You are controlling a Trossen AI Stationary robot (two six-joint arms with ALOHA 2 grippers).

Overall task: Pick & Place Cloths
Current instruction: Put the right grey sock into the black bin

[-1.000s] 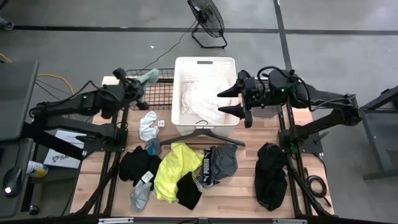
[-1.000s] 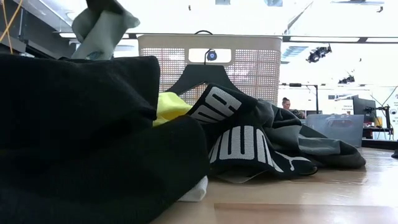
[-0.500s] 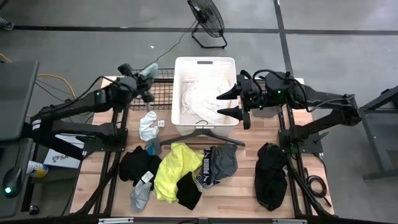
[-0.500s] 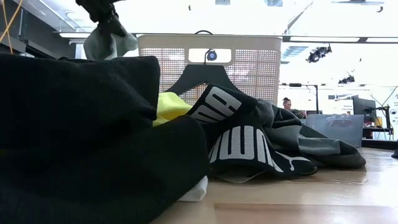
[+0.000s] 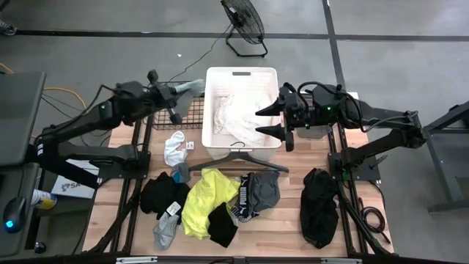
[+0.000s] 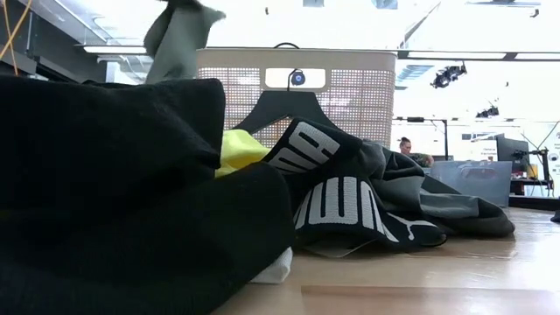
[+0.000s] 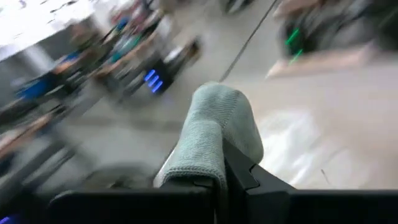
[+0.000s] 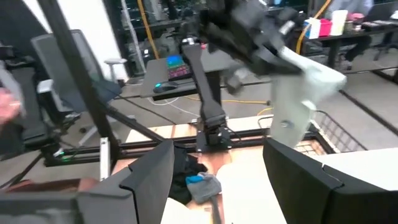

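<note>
Wooden table strewn with cloths, white basket [image 5: 242, 77] at its far edge.
Left gripper [image 5: 178, 91], jaws clamped on a small grey cloth [image 5: 192, 86], hangs just beside the basket's left rim; it should clear the wall, centre over the white garment [image 5: 236, 116], then release. Right gripper [image 5: 267, 121] waits wide open over the basket's right side.

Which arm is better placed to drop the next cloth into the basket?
Left. The left gripper is shut on a grey cloth beside the white basket; the right gripper is open and empty.
</note>
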